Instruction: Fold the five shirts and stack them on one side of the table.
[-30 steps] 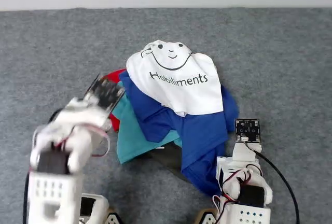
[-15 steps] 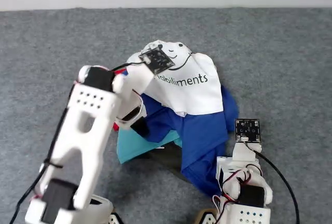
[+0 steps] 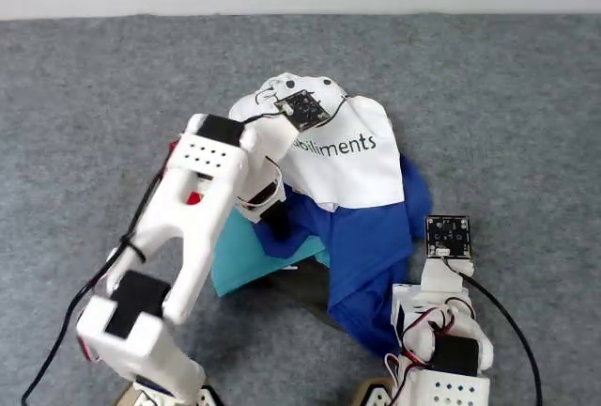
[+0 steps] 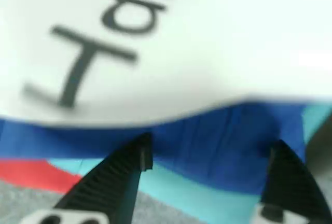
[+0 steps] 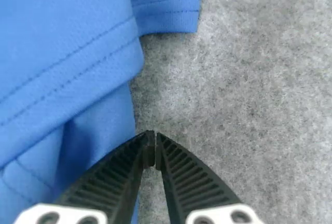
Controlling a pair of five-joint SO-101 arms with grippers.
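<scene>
Status at that moment: my left gripper (image 4: 205, 182) was spread wide and held nothing, jaws poised at the edge of the heap. Just beyond the fingertips lay the white shirt (image 4: 181, 37), hem nearest me. The blue shirt (image 4: 223, 136) showed between the jaws. Closer in toward the palm was the teal shirt (image 4: 207, 198), with a sliver of red shirt (image 4: 31, 169) beside one finger.

My read: the jaws were that far apart to straddle the blue shirt just below the white hem.

My right gripper (image 5: 150, 154) was closed tight on nothing, tips over bare table (image 5: 249, 79), with the blue shirt's hem just beside one finger. It was probably parked there to stay out of the left arm's reach.

From above, the shirts were heaped unfolded under and around the left gripper. A dark garment (image 3: 300, 284), likely the fifth shirt, peeked out beneath. No fold made, no stack started.

Risk: the pinch could catch white along with blue.
</scene>
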